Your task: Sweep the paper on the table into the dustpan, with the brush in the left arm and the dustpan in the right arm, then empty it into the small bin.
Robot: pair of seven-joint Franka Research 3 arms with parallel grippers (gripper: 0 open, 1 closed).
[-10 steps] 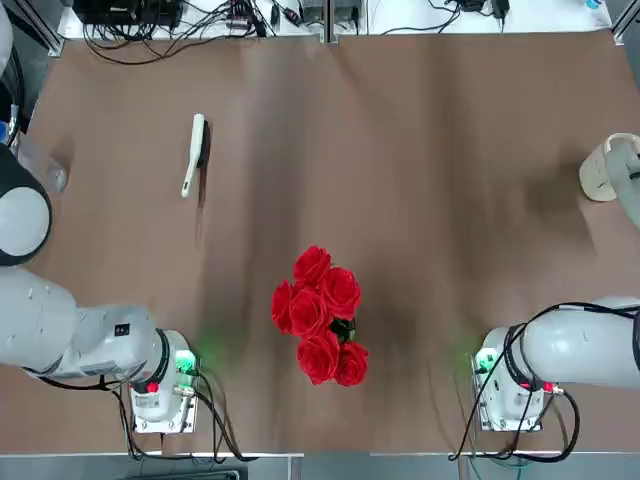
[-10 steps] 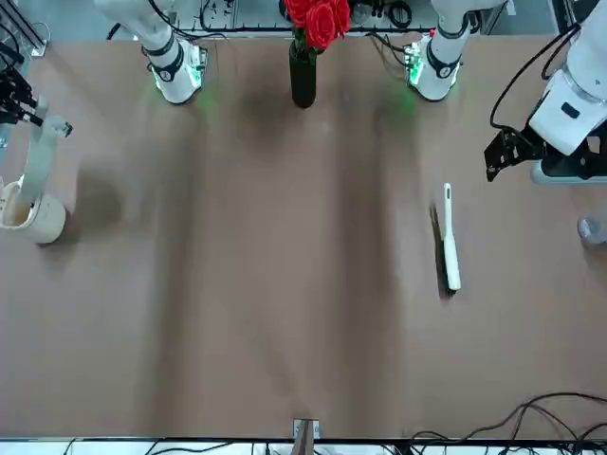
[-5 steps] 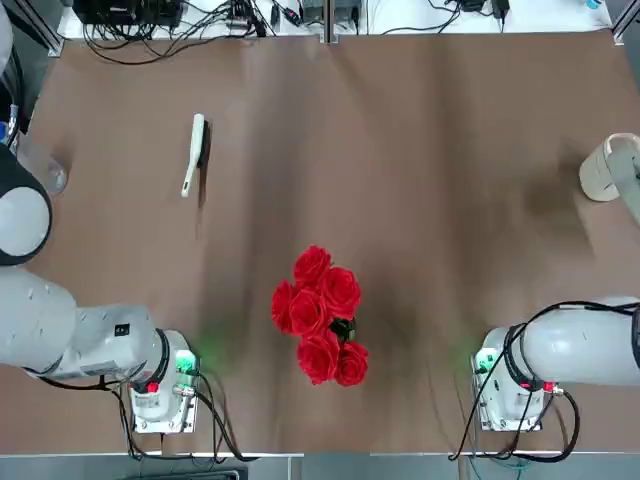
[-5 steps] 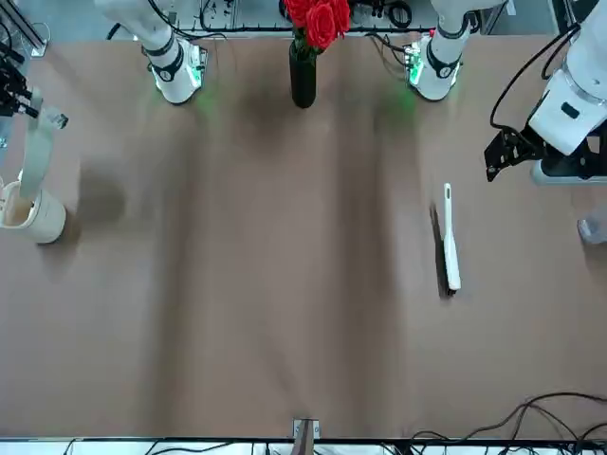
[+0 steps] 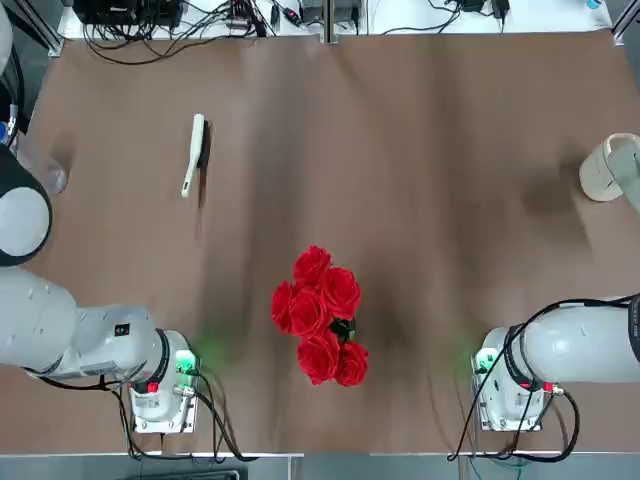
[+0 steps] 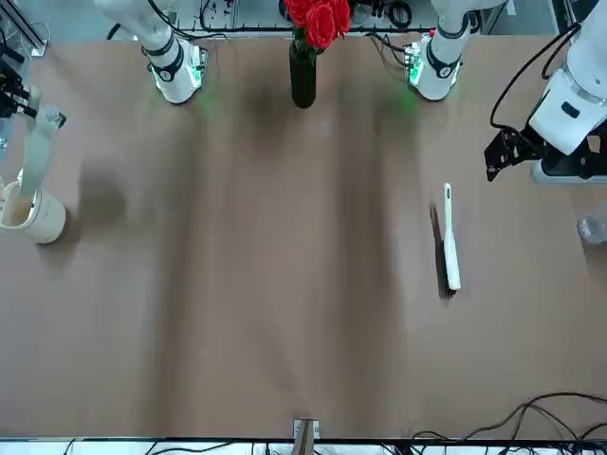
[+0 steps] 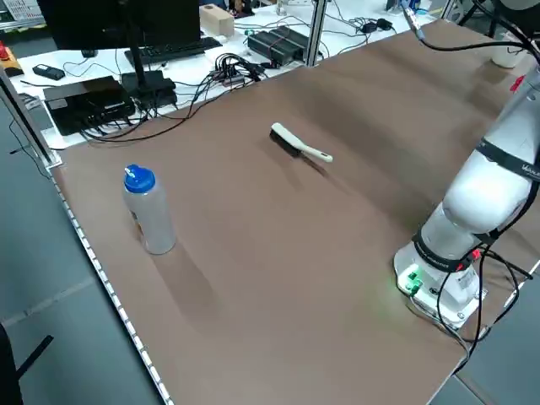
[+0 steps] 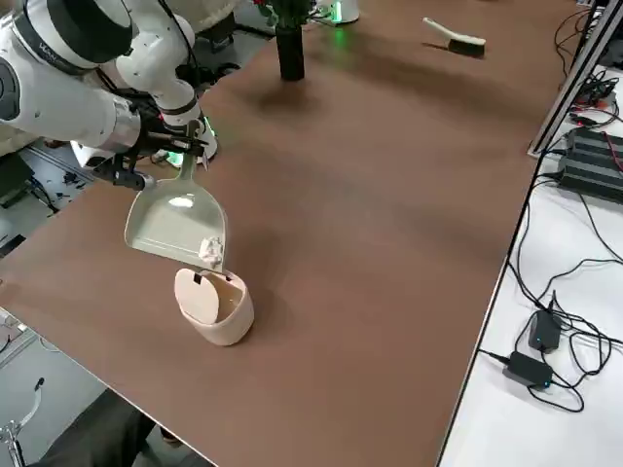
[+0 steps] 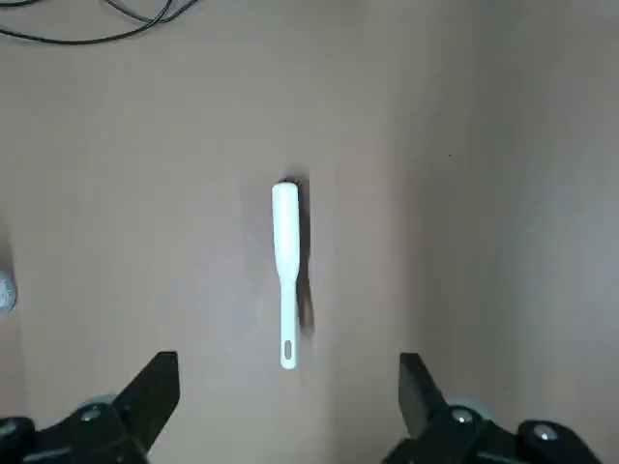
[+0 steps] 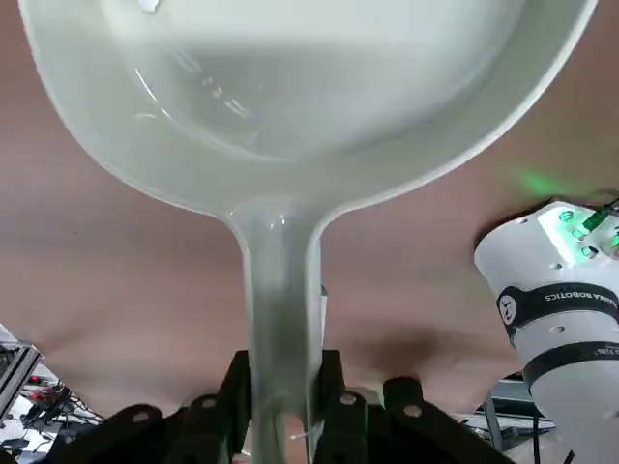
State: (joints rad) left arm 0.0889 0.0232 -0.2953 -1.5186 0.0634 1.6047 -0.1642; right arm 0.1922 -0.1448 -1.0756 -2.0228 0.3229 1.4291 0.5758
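Tilted slightly further, the dustpan (image 8: pixel 177 219) in my right jaws (image 8: pixel 185 154) carries the paper wad (image 8: pixel 211 251) above the small bin (image 8: pixel 226 316); my left jaws (image 9: pixel 290 406) gape over the brush (image 9: pixel 286 251), roses (image 5: pixel 318 315) standing between my arms' bases.

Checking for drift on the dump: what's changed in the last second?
Right gripper and dustpan moved slightly upward, the handle end also rising a little in the front view; the pan looks to be tipping steeper over the small bin. Nothing visibly grabbed or released. Unchanged: bin, brush on the table, left gripper open above it.
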